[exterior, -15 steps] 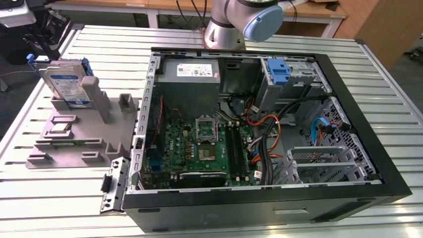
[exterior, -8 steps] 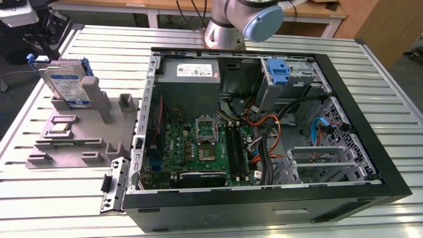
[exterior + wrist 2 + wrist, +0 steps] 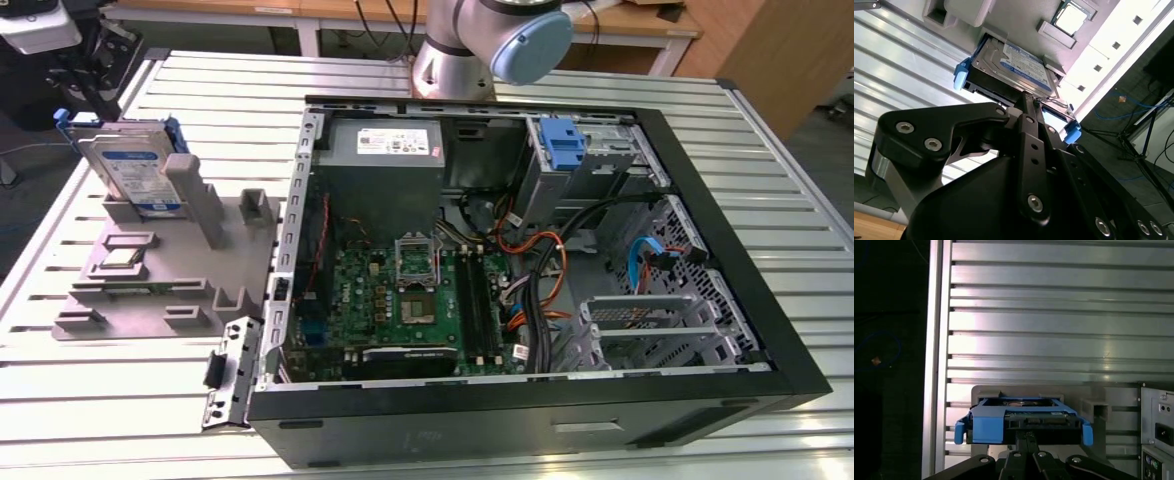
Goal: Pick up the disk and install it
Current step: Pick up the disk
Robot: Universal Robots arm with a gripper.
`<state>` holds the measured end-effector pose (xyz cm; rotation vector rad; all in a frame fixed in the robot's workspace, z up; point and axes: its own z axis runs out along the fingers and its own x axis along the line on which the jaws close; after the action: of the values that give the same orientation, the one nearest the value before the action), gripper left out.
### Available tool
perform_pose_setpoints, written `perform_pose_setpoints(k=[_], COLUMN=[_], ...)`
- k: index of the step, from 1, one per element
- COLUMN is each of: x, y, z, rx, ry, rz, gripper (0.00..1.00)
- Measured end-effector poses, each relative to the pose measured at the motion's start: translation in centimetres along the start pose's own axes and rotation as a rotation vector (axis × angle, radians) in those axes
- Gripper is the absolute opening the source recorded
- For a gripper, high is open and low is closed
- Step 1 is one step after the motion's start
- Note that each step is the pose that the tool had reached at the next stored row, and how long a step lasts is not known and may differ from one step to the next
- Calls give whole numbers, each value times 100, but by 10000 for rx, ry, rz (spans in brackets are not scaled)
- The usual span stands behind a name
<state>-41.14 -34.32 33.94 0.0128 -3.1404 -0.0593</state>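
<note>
The pincer point(image 3: 1026, 99) sits at the near edge of the disk point(image 3: 1013, 62), touching it or almost. Its own black body covers the contact, but the pincer is fully closed. The disk stands on edge in a grey holder point(image 3: 147, 280), directly ahead of the pincer. I judge the picking-up step is in hand, with nothing installed. This step calls for a firm hold on the thin edge and a straight pull from the slot. Beyond the holder lies the slatted table point(image 3: 1054, 315). Well apart from the pincer is the open computer case point(image 3: 747, 300). I cannot make out which bay is for the disk.
</note>
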Motion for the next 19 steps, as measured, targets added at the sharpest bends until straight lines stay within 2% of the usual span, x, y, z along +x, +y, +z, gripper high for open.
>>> perform_pose_setpoints(k=[5,16,19], x=[0,0,0], y=[0,0,0], z=[0,0,0], rx=[0,1,1], ry=[17,82,85], rz=[-444,-2177,-2232], gripper=[10,10,10])
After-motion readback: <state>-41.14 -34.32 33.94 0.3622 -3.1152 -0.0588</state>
